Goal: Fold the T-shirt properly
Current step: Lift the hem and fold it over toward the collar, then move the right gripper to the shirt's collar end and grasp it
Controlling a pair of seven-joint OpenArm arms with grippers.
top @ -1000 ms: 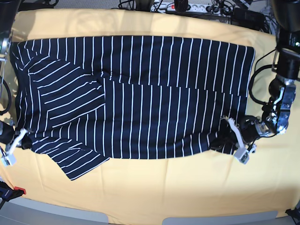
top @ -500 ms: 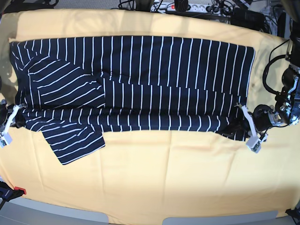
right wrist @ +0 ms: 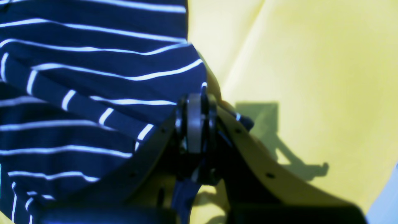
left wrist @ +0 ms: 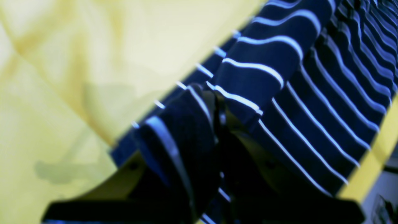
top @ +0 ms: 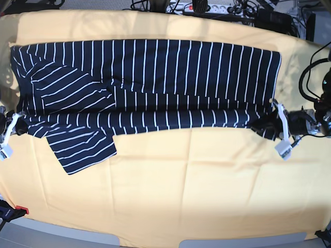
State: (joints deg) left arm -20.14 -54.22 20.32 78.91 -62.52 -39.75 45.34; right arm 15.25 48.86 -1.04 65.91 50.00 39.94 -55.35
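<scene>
The T-shirt (top: pixel 155 77), dark navy with thin white stripes, lies stretched sideways across the yellow table cover. Its near edge is lifted and doubled back over the body, so a fold line runs along the front. My left gripper (top: pixel 274 125) is at the right end of that edge, shut on a bunched corner of cloth (left wrist: pixel 174 143). At the left end my right gripper (top: pixel 14 127) is shut on the other corner (right wrist: pixel 130 77). One sleeve (top: pixel 83 150) sticks out flat toward the front at the left.
The yellow cover (top: pixel 170 191) spreads bare in front of the shirt down to the grey table edge. Cables and a power strip (top: pixel 207 8) lie along the far edge. A red clamp (top: pixel 18 210) sits at the front left corner.
Both grippers have carried the shirt's near edge away from the front and toward the far side. The fold line and the loose sleeve have moved back with them, baring more yellow cover.
</scene>
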